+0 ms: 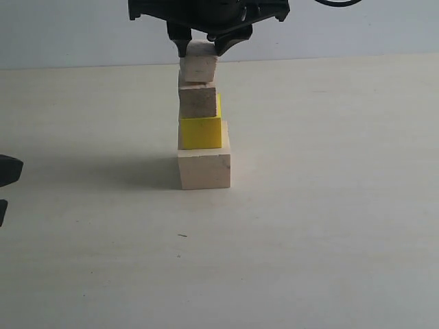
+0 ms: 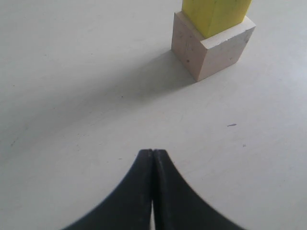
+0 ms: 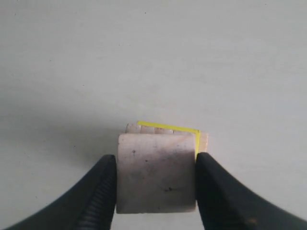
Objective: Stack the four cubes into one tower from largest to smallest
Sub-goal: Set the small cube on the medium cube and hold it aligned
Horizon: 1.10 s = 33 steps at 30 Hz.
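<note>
The tower stands mid-table in the exterior view: the largest pale wood cube [image 1: 204,170] at the bottom, then the yellow cube [image 1: 201,132], then the grooved wood cube [image 1: 197,101]. The small pale cube [image 1: 199,67] [image 3: 156,172] rests on top, slightly skewed. My right gripper [image 1: 204,49] [image 3: 156,165] comes down from above, shut on this top cube, with a finger pressed to each side. A thin yellow edge [image 3: 168,127] shows beneath it. My left gripper [image 2: 152,152] [image 1: 8,171] is shut and empty, high above the table's left, away from the largest cube [image 2: 211,48] and yellow cube [image 2: 213,14].
The tower stands on a pale tabletop [image 1: 329,205] whose far edge meets a light wall behind it. The tower's shadow falls to the left, toward the left gripper.
</note>
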Available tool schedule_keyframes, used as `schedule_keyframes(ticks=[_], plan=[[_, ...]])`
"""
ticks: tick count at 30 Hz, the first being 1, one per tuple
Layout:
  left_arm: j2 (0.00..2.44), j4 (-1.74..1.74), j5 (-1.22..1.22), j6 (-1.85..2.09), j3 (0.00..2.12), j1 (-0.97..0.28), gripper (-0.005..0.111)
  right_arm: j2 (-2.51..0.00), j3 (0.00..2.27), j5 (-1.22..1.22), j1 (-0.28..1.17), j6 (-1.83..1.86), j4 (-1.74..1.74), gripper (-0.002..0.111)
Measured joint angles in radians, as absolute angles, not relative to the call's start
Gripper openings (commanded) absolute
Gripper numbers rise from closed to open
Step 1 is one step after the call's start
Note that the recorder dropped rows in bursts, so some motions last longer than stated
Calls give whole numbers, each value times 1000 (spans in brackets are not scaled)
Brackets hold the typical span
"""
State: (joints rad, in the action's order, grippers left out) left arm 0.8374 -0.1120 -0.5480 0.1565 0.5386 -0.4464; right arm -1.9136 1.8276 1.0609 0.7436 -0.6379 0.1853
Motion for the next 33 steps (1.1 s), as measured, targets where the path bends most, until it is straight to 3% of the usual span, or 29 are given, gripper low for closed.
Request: schedule_keyframes(ticks=[25, 30, 33], plan=[[837, -112, -548, 157, 539, -446, 0, -1914, 1828, 1068, 744, -651, 191, 47], [837, -112, -548, 157, 539, -446, 0, -1914, 1828, 1068, 744, -651, 191, 62], [837, -112, -548, 157, 539, -446, 0, -1914, 1828, 1068, 744, -651, 191, 64]])
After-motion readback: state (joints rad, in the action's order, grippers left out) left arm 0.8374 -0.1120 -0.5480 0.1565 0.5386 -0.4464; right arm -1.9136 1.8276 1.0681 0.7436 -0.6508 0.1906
